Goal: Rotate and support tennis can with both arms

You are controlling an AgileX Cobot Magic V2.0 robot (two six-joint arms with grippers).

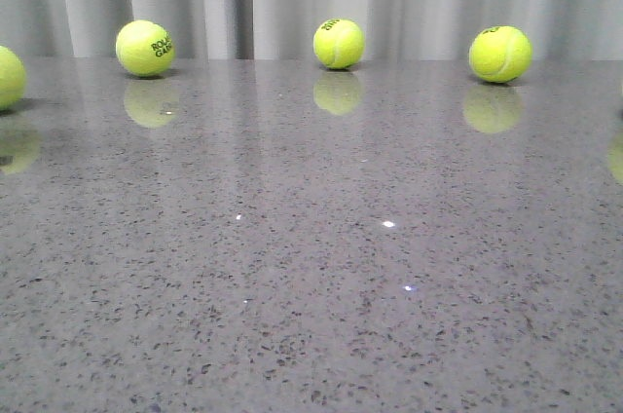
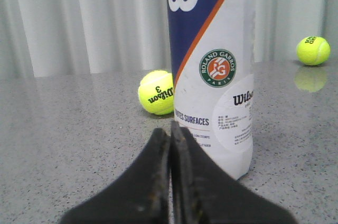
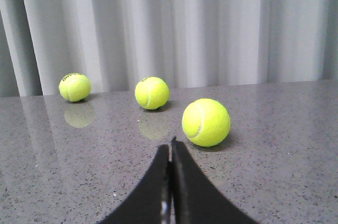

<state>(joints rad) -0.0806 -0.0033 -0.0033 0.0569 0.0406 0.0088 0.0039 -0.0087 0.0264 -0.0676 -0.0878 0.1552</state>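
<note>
Front view: four tennis balls (image 1: 339,43) along desk (image 1: 311,277) far edge, no can. Only left wrist view shows tennis can (image 2: 214,65), upright, just beyond left gripper (image 2: 170,129); right gripper (image 3: 171,145) likewise pressed together, empty.

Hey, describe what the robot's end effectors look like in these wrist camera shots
Both the left end effector and right end effector are matte black: two flat, wedge-shaped fingers tapering to a point. No cables or markings are visible. The arms themselves are out of view.
</note>
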